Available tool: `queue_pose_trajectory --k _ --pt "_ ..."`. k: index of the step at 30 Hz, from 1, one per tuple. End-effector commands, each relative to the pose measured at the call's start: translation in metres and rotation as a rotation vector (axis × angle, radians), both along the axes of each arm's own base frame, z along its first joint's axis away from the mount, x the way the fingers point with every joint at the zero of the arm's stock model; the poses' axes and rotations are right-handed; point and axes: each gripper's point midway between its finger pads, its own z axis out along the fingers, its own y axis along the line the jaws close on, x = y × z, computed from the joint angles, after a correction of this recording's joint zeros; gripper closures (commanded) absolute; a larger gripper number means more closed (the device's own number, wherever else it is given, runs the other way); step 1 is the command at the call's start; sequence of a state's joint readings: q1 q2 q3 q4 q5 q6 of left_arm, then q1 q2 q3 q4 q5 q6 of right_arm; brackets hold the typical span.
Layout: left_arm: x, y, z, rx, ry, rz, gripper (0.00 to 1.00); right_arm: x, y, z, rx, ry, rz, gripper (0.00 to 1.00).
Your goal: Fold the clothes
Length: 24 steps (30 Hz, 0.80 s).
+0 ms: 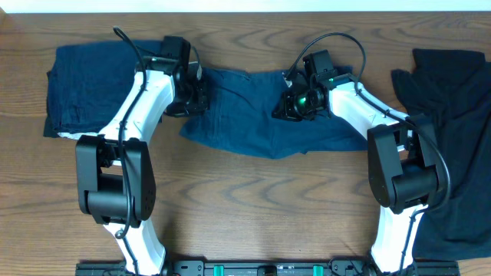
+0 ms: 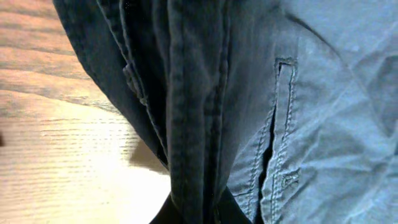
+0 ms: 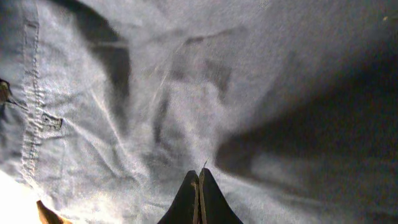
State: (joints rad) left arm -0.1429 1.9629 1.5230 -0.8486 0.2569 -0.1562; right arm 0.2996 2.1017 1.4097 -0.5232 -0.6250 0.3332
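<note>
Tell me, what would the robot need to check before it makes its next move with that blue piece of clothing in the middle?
1. Left gripper closed on the blue garment: ok, bunched folds run into its jaws.
2. Right gripper holding cloth: cannot tell; it is shut with its tips on the fabric.
3. The blue garment lying smooth: not ok, it is creased.
4. Folded navy garment out of the way: ok, it lies at the left.
5. Black garment out of the way: ok, it lies at the right.
</note>
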Motion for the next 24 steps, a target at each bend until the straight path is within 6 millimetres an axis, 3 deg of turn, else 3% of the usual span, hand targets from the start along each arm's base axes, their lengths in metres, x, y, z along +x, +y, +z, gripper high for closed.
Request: queue_pose_trajectory --k 1,9,15,24 --pt "0.018 -0.002 0.039 0.016 -0.102 -0.010 0.94 -0.005 0.007 0.007 0.057 0.026 0.013 0.99" --pt "0.032 -0.020 0.076 0.023 -0.186 -0.063 0.94 -0.033 0.014 0.001 0.036 0.169 -0.004 0.99" --pt "0.033 -0.030 0.082 0.019 -0.200 -0.082 0.94 -0.051 0.032 -0.002 0.020 0.214 0.022 0.99" --pt "0.035 -0.029 0.099 0.016 -0.218 -0.079 0.94 -0.063 0.039 -0.045 -0.111 0.288 -0.035 0.99"
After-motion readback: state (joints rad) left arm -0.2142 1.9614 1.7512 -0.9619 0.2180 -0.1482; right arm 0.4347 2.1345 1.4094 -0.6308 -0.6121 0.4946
